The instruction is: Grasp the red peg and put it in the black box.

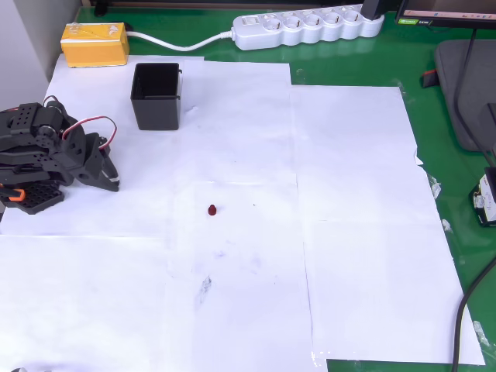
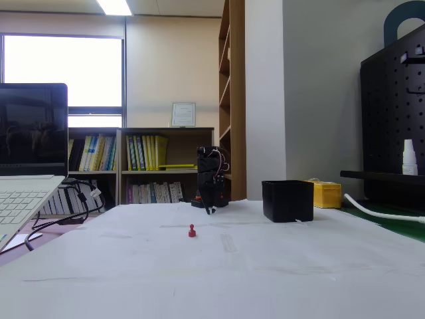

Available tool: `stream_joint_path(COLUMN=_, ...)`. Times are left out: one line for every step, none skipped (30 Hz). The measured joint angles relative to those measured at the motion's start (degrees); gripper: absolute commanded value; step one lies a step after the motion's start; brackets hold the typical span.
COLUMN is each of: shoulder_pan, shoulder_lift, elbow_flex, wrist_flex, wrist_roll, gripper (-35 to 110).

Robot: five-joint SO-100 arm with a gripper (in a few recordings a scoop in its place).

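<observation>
The red peg (image 1: 211, 209) is a tiny dark red piece standing alone on the white paper; the fixed view shows the red peg (image 2: 192, 231) upright near the table's middle. The black box (image 1: 156, 94), square and open-topped, stands at the upper left of the overhead view, and the black box (image 2: 287, 200) appears right of centre in the fixed view. My gripper (image 1: 114, 183) is folded back at the left edge with the black arm, far from the peg, its fingers together and holding nothing. In the fixed view the gripper (image 2: 208, 210) points down at the table's far end.
A yellow box (image 1: 94, 43) and a white power strip (image 1: 308, 27) lie along the far edge. A laptop (image 2: 26, 179) sits at the left of the fixed view. White paper sheets (image 1: 349, 232) cover the green mat.
</observation>
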Motion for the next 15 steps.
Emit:
stream_joint_path(shoulder_pan=-0.4, shoulder_lift=1.3, elbow_flex=0.0, wrist_flex=-1.9, wrist_roll=0.0, gripper=0)
stream_joint_path(shoulder_pan=-0.4, shoulder_lift=3.1, elbow_flex=0.0, wrist_flex=-4.0, wrist_roll=0.0, gripper=0)
stream_joint_path(shoulder_pan=-0.3, shoulder_lift=4.8, elbow_flex=0.0, wrist_flex=-6.5, wrist_roll=0.0, gripper=0)
stream_joint_path(shoulder_pan=-0.2, shoulder_lift=6.9, elbow_flex=0.0, wrist_flex=-9.3, wrist_roll=0.5, gripper=0)
stream_joint_path(shoulder_pan=-0.2, shoulder_lift=9.1, elbow_flex=0.0, wrist_flex=-12.5, wrist_roll=1.2, gripper=0)
stream_joint_path(shoulder_pan=-0.2, shoulder_lift=11.5, elbow_flex=0.0, wrist_flex=-16.1, wrist_roll=1.6, gripper=0)
stream_joint_path(shoulder_pan=-0.2, shoulder_lift=14.2, elbow_flex=0.0, wrist_flex=-20.0, wrist_roll=2.0, gripper=0)
stream_joint_path(shoulder_pan=-0.2, shoulder_lift=16.8, elbow_flex=0.0, wrist_flex=-24.0, wrist_roll=2.5, gripper=0)
stream_joint_path(shoulder_pan=-0.2, shoulder_lift=20.0, elbow_flex=0.0, wrist_flex=-28.4, wrist_roll=2.7, gripper=0)
stream_joint_path(shoulder_pan=0.0, shoulder_lift=23.1, elbow_flex=0.0, wrist_flex=-33.0, wrist_roll=2.8, gripper=0)
stream_joint_path(shoulder_pan=0.4, shoulder_lift=26.5, elbow_flex=0.0, wrist_flex=-37.4, wrist_roll=2.9, gripper=0)
stream_joint_path(shoulder_pan=0.5, shoulder_lift=30.0, elbow_flex=0.0, wrist_flex=-42.0, wrist_roll=3.0, gripper=0)
stream_joint_path(shoulder_pan=0.6, shoulder_lift=33.4, elbow_flex=0.0, wrist_flex=-46.5, wrist_roll=3.0, gripper=0)
stream_joint_path(shoulder_pan=1.0, shoulder_lift=36.7, elbow_flex=0.1, wrist_flex=-51.1, wrist_roll=2.9, gripper=0)
stream_joint_path(shoulder_pan=1.4, shoulder_lift=39.8, elbow_flex=0.1, wrist_flex=-55.0, wrist_roll=2.6, gripper=0)
